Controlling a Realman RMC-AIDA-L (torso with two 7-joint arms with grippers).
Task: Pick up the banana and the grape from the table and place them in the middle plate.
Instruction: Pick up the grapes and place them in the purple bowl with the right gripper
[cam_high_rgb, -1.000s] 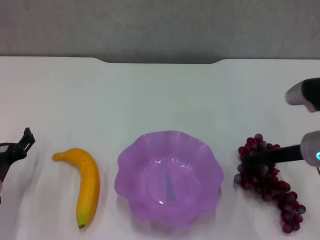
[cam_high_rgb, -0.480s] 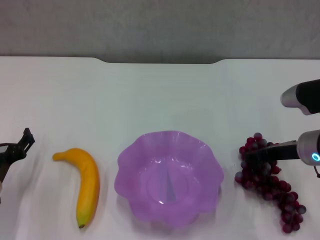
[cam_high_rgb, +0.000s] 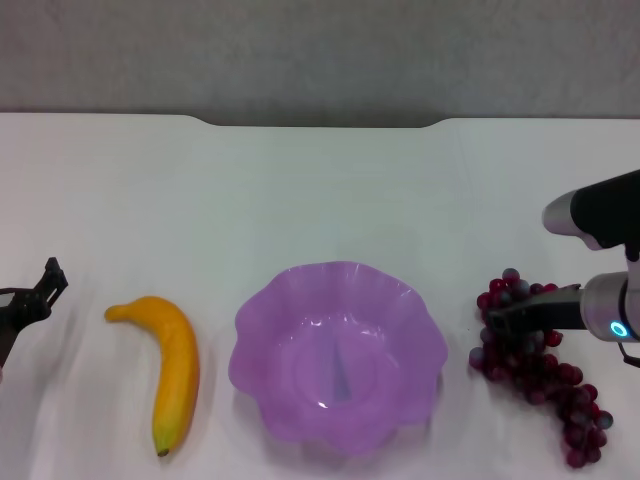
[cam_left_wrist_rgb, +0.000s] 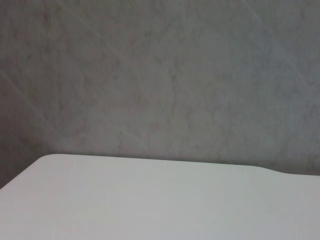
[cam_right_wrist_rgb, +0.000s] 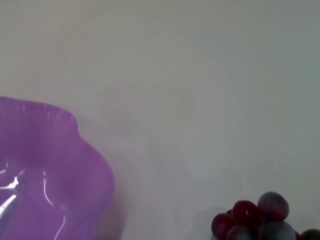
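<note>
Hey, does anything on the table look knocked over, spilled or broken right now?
Nothing stands out. The banana and grape bunch lie intact on the table either side of the upright, empty purple plate.

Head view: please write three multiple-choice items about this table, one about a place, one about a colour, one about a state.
1. Where does the banana lie?
A. left of the plate
B. in the plate
C. on the grapes

2. Which colour is the plate?
A. green
B. purple
C. white

3. What does the plate hold?
A. banana
B. grapes
C. nothing

Answers: 1 A, the banana lies on the table left of the plate. 2 B, its wavy rim is translucent purple. 3 C, both fruits lie outside; the right tool is at the grapes, the left tool at the table's left edge.
</note>
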